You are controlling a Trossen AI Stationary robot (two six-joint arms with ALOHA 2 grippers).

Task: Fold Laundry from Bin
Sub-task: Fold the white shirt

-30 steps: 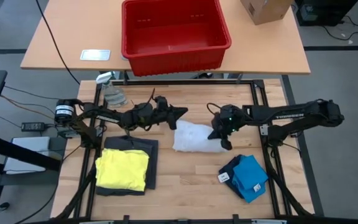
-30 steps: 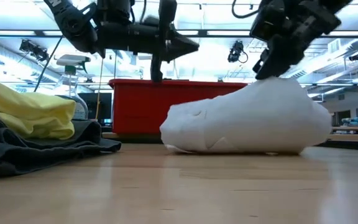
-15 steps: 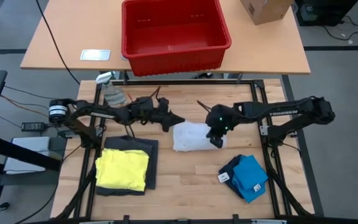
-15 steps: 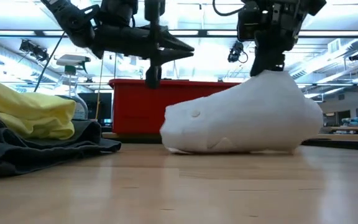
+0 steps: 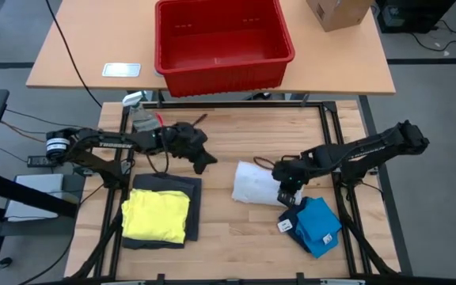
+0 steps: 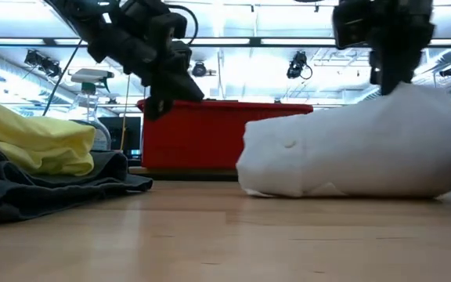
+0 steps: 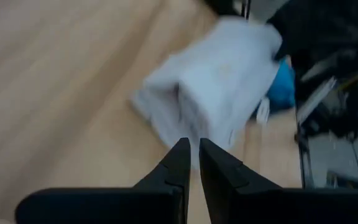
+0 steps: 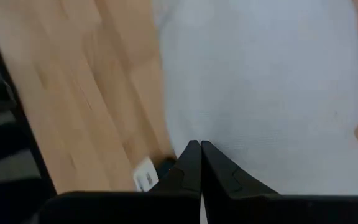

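Five garments out of the empty bin (image 5: 224,43): yellow (image 5: 157,215) on grey (image 5: 182,190) stacked, blue (image 5: 317,226) on navy folded, right gripper (image 5: 286,191) pinching white (image 5: 256,184) near blue, left gripper (image 5: 206,161) pressed together, empty.

bin (image 5: 224,39): far table (image 5: 77,47), behind worktable | folded pile (image 5: 161,212): front left | bundled garment (image 5: 256,184): centre, right claw (image 5: 286,192) on its right edge | folded garments (image 5: 315,226): front right | left claw (image 5: 204,162): left of bundle
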